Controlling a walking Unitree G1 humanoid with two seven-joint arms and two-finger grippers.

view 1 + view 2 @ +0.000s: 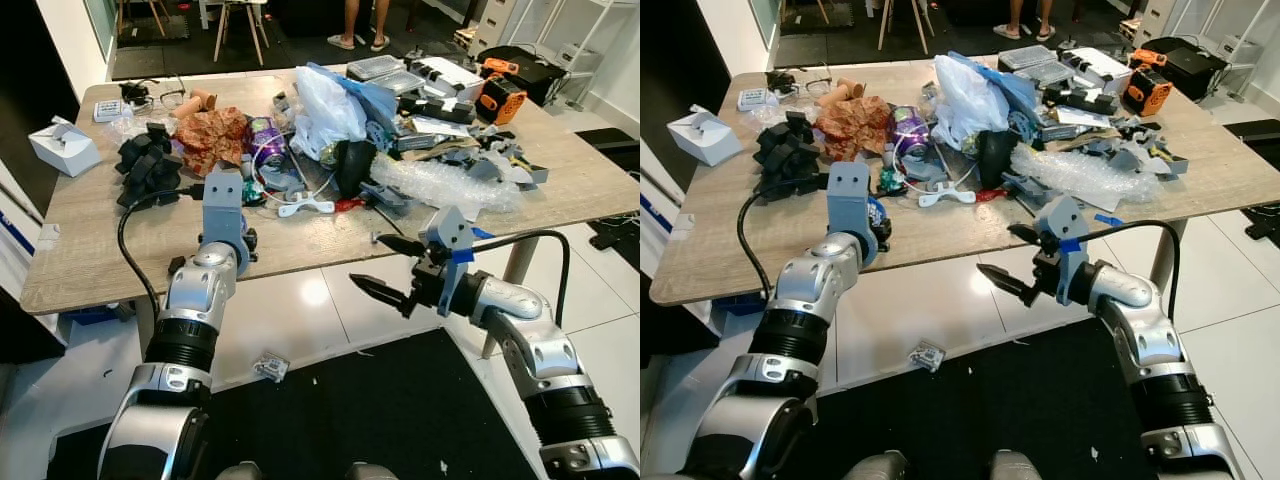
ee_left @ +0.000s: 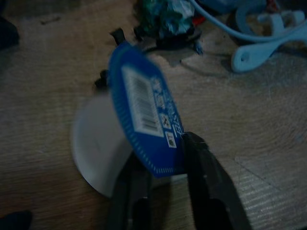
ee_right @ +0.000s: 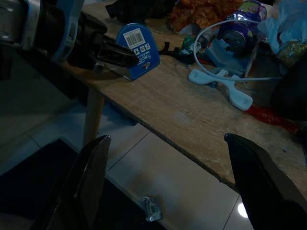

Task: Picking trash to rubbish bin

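Both eye views look forward and down from the head over a cluttered wooden table (image 1: 90, 250), its far edge toward 12 o'clock (the right eye is shifted slightly sideways). The left wrist view looks along its fingers (image 2: 206, 187) from very close at a blue round lid (image 2: 144, 124) held between them. The right wrist view sits farther back, above the table edge, and shares that same lid (image 3: 139, 45).
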